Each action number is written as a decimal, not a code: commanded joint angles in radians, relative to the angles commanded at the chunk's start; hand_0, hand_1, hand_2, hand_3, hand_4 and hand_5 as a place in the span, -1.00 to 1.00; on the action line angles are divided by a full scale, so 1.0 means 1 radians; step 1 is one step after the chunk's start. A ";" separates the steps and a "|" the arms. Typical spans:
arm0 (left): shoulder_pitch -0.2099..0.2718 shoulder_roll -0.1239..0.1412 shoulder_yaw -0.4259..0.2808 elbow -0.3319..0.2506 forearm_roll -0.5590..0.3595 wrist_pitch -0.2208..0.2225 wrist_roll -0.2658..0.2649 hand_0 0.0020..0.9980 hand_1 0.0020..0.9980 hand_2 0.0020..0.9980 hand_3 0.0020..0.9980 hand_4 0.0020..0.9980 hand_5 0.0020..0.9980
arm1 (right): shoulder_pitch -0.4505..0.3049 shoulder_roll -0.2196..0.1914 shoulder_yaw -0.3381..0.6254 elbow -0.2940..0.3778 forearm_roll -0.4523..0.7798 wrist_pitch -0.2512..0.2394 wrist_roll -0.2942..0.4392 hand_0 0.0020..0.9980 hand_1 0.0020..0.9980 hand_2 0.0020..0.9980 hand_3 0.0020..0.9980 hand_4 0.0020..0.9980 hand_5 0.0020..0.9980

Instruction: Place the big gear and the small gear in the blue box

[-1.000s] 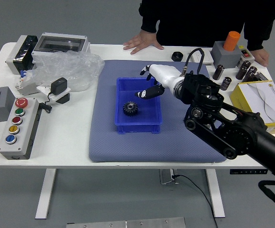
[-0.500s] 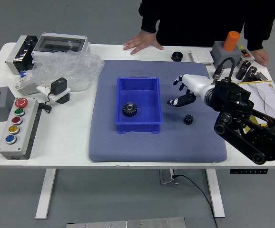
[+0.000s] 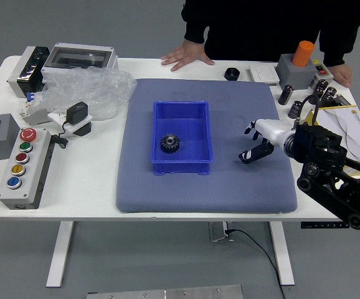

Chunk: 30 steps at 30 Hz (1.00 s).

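The blue box (image 3: 197,166) stands on the dark blue mat, with a black gear (image 3: 170,143), the bigger one, lying in its lower left part. My right hand (image 3: 252,142) is low over the mat to the right of the box, its fingers apart and reaching left. One long dark finger lies over the small gear's spot, so that gear is hidden or nearly so; whether the finger touches it I cannot tell. My left arm is out of view.
A person behind the table rests one hand (image 3: 187,55) flat on its far edge and the other (image 3: 341,74) at the right. Button box (image 3: 25,171) and plastic wrap (image 3: 90,90) are left; black cylinders and a yellow box (image 3: 348,128) are right.
My right hand has moved from over the blue box to the right and down toward the near side. The small gear, seen on the mat half a second ago, is now covered by it.
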<state>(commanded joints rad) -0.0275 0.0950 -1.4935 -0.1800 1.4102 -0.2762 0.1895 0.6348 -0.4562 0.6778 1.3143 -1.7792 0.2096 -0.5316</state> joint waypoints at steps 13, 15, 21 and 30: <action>0.000 -0.001 -0.001 0.000 0.002 0.000 0.001 0.69 0.62 0.63 0.70 0.45 -0.45 | -0.003 0.024 -0.045 -0.001 -0.013 -0.009 -0.009 0.28 0.17 0.32 0.44 0.58 -0.25; 0.000 -0.001 0.000 0.000 0.002 0.000 0.001 0.69 0.61 0.63 0.70 0.45 -0.45 | -0.004 0.029 -0.050 -0.001 -0.018 -0.012 -0.010 0.27 0.15 0.31 0.40 0.54 -0.27; -0.001 -0.002 0.000 0.000 0.002 0.000 0.001 0.69 0.61 0.63 0.70 0.45 -0.45 | -0.003 0.041 -0.061 -0.001 -0.030 -0.020 -0.010 0.25 0.12 0.25 0.36 0.52 -0.29; -0.001 -0.003 0.002 0.000 -0.001 0.000 0.001 0.69 0.61 0.63 0.70 0.45 -0.45 | -0.008 0.040 -0.076 -0.001 -0.062 -0.042 0.008 0.22 0.10 0.23 0.33 0.48 -0.30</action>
<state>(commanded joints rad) -0.0288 0.0924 -1.4915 -0.1800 1.4092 -0.2761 0.1901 0.6269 -0.4159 0.6016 1.3131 -1.8410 0.1674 -0.5237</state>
